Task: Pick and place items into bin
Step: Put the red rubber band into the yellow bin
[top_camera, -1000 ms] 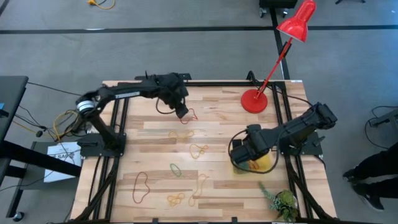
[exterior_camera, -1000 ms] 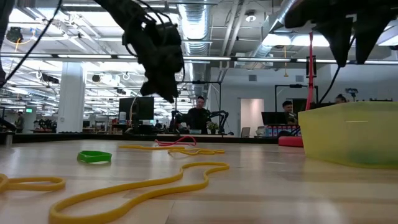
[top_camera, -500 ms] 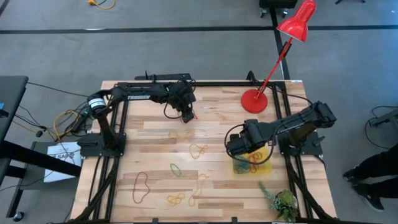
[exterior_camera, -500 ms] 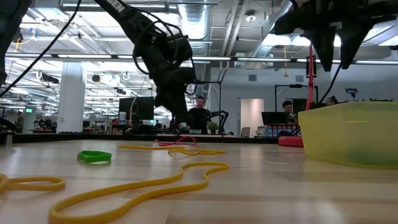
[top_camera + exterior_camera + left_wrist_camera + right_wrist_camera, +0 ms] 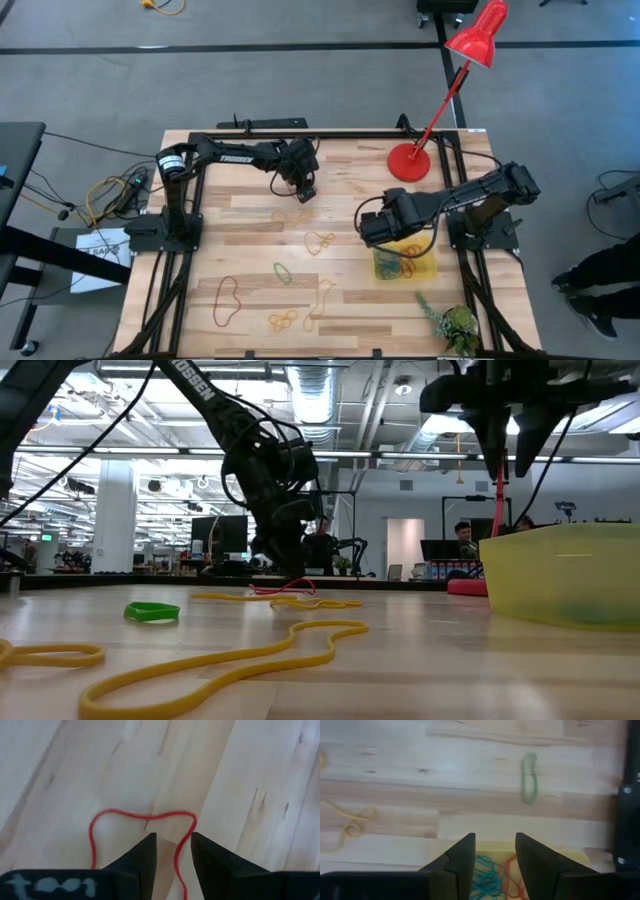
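Left gripper straddles a red band; right gripper hangs over the yellow bin.

The left gripper (image 5: 173,851) is low over the far half of the wooden table (image 5: 250,230), fingers parted with a strand of the red rubber band (image 5: 145,816) running between them, not yet pinched. The right gripper (image 5: 495,851) hovers above the far-left edge of the translucent yellow bin (image 5: 428,268), fingers apart and carrying nothing. Inside the bin lie blue and red bands (image 5: 492,875). Out on the boards, a green band (image 5: 529,777) lies beyond the bin, yellow bands (image 5: 320,241) sit mid-table, and a large red loop (image 5: 228,300) lies near the front left. The red lamp (image 5: 410,162) stands at the far right.
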